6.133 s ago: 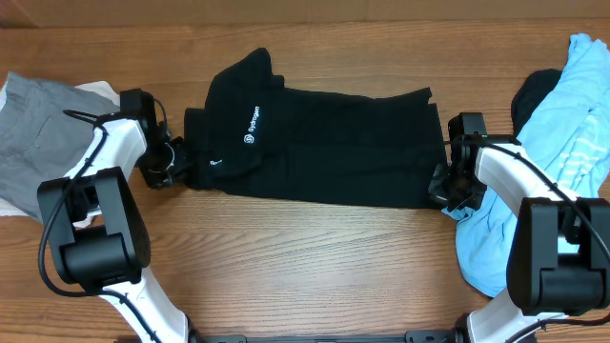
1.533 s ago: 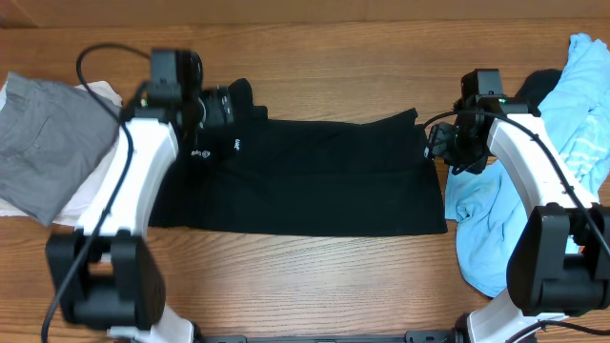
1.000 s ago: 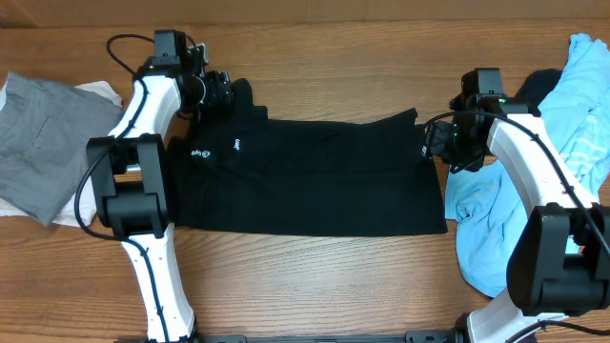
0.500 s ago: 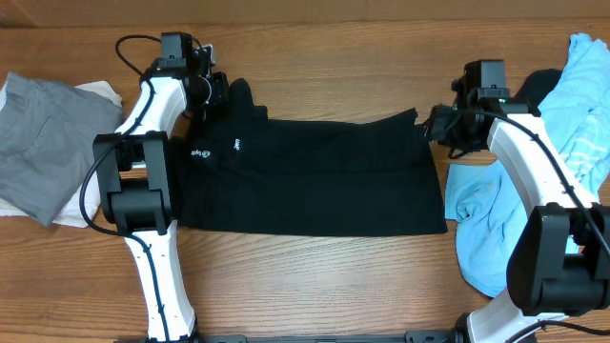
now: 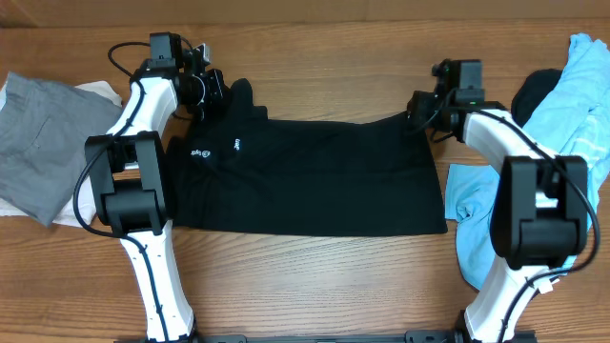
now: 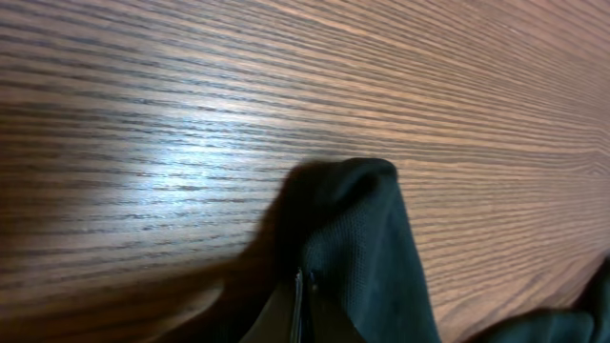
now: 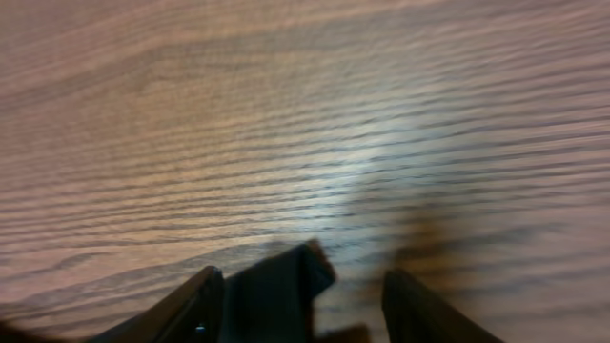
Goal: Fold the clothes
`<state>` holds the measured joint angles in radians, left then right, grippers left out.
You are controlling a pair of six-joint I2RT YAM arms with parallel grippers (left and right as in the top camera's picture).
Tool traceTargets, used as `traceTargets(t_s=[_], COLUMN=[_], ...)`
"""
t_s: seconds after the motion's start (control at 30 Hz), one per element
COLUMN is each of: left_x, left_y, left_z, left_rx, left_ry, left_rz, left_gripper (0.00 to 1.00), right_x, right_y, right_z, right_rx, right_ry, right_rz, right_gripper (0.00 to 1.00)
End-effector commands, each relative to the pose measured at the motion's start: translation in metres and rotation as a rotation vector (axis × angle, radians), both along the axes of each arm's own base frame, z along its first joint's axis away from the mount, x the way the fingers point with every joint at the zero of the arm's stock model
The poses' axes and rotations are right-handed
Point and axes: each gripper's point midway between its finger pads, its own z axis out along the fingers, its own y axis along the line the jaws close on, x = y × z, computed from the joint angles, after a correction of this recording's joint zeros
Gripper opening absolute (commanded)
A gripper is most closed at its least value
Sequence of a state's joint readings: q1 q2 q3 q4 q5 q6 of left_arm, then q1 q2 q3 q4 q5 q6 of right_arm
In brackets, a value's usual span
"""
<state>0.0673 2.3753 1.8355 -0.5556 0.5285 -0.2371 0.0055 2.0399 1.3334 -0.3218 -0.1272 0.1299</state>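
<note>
The black shirt point(image 5: 305, 176) lies spread flat across the middle of the table, its white logo lettering point(image 5: 198, 151) near the left end. My left gripper point(image 5: 212, 90) is at its top left corner, shut on a bunched fold of the black fabric point(image 6: 367, 248). My right gripper point(image 5: 417, 107) is at the shirt's top right corner. Its fingers point(image 7: 191, 310) stand apart, and the black cloth corner point(image 7: 276, 286) lies between them against the left one. A light blue striped shirt point(image 5: 572, 114) is heaped at the right edge.
A grey garment point(image 5: 43, 143) lies over white cloth at the far left. A dark garment point(image 5: 534, 90) pokes out beside the blue shirt, whose lower part point(image 5: 481, 229) reaches toward the black shirt's right hem. Bare wood runs along the back and the front.
My right gripper has moved up and left from the shirt's right edge to its top right corner. My left gripper has shut on the top left corner.
</note>
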Motion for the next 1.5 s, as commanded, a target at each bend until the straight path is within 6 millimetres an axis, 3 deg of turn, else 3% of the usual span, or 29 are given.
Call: traceTargets(t_s=[0.0,0.1,0.2,0.23,0.3,0.4,0.53,0.63,0.77,0.93,1.07,1.2,1.47], left_x=[0.005,0.004,0.002,0.001,-0.002,-0.006,-0.017,-0.032,-0.059,-0.093,-0.122,-0.152,-0.18], left_y=[-0.003,-0.002,-0.002,-0.002,0.0,0.01,0.024,0.023,0.018,0.017,0.033,0.05,0.061], left_z=[0.041,0.04,0.039,0.038,0.037,0.041,0.061,0.08,0.105,0.122,0.121,0.118,0.124], left_rx=[-0.036,-0.035,-0.036,-0.036,-0.036,-0.037,-0.04,-0.034,-0.03,-0.021,0.09,0.182,0.114], left_ry=[-0.062,-0.052,-0.041,-0.037,-0.024,-0.005,0.009,0.028,0.076,0.163,0.267,0.382,0.486], left_rz=[-0.004,-0.003,-0.002,-0.002,0.002,0.022,0.049,0.038,0.015,0.016,0.054,0.083,0.112], left_gripper=[0.04,0.04,0.04,0.04,0.04,0.04,0.04,0.04,0.04,0.04,0.04,0.04,0.04], right_x=[0.011,0.01,0.007,0.006,0.002,0.001,-0.001,-0.006,-0.034,-0.072,-0.103,-0.131,-0.16], right_y=[0.019,0.026,0.027,0.027,0.021,-0.006,-0.024,-0.026,-0.026,-0.028,-0.034,-0.053,-0.058], right_z=[-0.013,-0.016,-0.018,-0.019,-0.022,-0.019,0.008,0.032,0.051,0.058,0.055,0.05,0.049], right_rx=[0.005,0.004,0.003,0.005,-0.007,-0.037,-0.037,-0.037,-0.042,-0.056,-0.083,-0.165,-0.181], right_ry=[-0.023,-0.017,-0.004,0.005,0.026,0.051,0.056,0.056,0.131,0.248,0.366,0.477,0.595], right_rz=[0.045,0.058,0.056,0.054,0.031,-0.099,-0.134,-0.14,-0.138,-0.147,-0.157,-0.24,-0.248], right_gripper=[0.54,0.43,0.09,0.04,0.04,0.04,0.04,0.04,0.04,0.04,0.04,0.04,0.04])
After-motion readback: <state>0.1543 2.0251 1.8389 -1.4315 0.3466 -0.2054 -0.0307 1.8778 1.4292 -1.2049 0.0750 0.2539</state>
